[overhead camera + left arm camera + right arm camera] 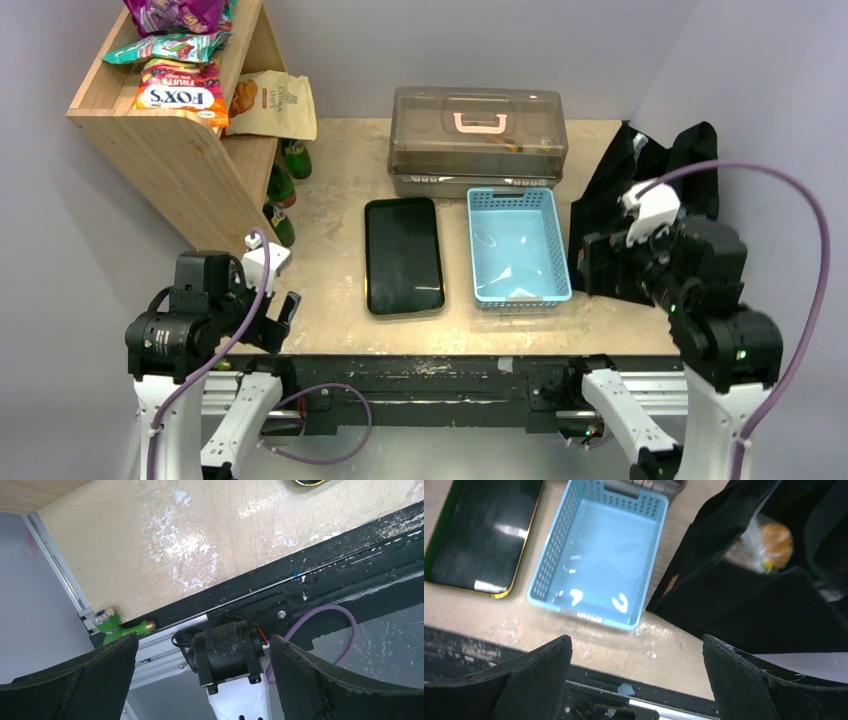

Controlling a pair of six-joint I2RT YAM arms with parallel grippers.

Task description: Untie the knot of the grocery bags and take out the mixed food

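Right wrist view catches the grocery bag (754, 550) at 1 o'clock. It is clear, crinkled plastic lying down inside an open black fabric bag (744, 600). One golden-orange round piece of the mixed food (778, 537) shows through the plastic. The knot and the rest of the contents are hidden behind the black cloth.

From the top camera, the black fabric bag sits at the 3 o'clock edge of the worktop (335, 190), its mouth gaping upward. Just beside it, at its 9 o'clock, stands a light blue perforated basket (520, 295). At the basket's 9 o'clock a black tray (403, 260) with a thin green-yellow rim lies flat. At 12 o'clock of both is a smoky lidded box (476, 150) with a pink handle, closed; what it holds is too blurred to tell. A wooden shelf (170, 150) at 10 o'clock carries snack packets (180, 95), with green bottles (285, 185) tucked beneath.

The right gripper (638, 645) hovers over the left side of the black fabric bag, just right of the basket, jaws wide apart with nothing in them. The left gripper (203, 642), at 8 o'clock, hangs above its own arm's base, jaws likewise spread and holding nothing.
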